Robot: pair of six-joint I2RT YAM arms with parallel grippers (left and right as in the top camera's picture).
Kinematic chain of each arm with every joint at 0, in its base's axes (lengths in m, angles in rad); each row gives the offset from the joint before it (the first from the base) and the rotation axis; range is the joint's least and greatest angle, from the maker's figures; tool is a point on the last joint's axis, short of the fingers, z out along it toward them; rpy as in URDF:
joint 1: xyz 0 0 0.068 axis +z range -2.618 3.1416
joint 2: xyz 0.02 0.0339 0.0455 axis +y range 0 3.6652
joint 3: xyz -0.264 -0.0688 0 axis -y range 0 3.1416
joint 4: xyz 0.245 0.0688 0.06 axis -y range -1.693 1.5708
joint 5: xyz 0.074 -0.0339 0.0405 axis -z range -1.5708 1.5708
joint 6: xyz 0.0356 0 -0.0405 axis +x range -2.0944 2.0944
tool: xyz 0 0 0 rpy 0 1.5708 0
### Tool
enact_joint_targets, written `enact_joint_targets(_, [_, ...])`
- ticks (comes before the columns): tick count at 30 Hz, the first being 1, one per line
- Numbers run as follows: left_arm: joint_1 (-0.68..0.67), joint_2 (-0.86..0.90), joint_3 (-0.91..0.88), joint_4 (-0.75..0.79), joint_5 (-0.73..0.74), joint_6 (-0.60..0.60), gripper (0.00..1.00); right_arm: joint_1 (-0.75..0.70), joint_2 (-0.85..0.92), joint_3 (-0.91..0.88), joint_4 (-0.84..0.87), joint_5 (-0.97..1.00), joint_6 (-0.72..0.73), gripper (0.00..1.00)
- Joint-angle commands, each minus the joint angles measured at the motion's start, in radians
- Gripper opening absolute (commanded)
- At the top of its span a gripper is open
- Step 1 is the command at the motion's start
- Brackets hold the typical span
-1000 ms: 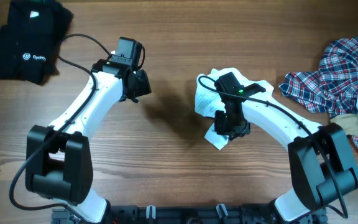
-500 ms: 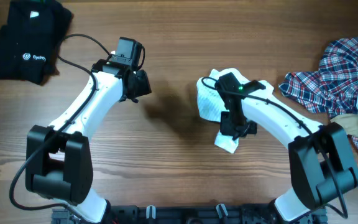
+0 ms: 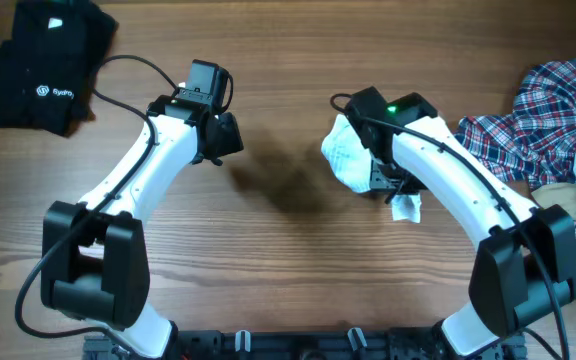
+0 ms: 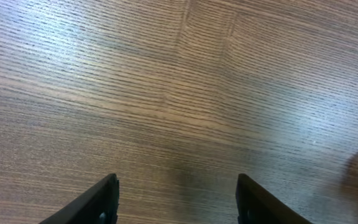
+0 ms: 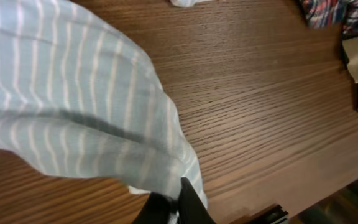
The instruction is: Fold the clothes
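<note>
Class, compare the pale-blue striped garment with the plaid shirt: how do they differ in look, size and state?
Pattern: the striped garment is pale blue with fine white stripes; the plaid shirt is red, blue and white checks. Size: the striped garment looks smaller than the plaid shirt. State: the striped garment is pinched in the right gripper near the edge; the plaid shirt lies ungripped at the far right. Both are soft and unfolded.

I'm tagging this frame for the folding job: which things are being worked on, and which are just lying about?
Being worked on: pale-blue striped garment, gripped by the right end effector.
Lying about, though also clothes to fold: plaid shirt, beige piece, black logo garment.
</note>
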Motion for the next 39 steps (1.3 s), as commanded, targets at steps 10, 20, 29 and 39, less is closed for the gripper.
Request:
enact_joint_targets(10, [0.006,0.005,0.014,-0.001,-0.017,0.004,0.61,0.037,0.000,-0.109,0.011,-0.204,0.007,0.17])
enact_joint_targets(20, [0.006,0.005,0.014,-0.001,-0.017,0.005,0.61,0.037,0.000,-0.109,0.219,-0.491,-0.177,0.15])
enact_joint_targets(29, [-0.008,0.006,0.014,0.064,0.224,0.117,0.72,0.029,0.004,-0.109,0.420,-0.339,-0.193,0.67])
enact_joint_targets(39, [-0.098,0.100,0.014,0.271,0.596,0.180,0.78,-0.294,-0.022,-0.023,0.460,-0.505,-0.172,0.68])
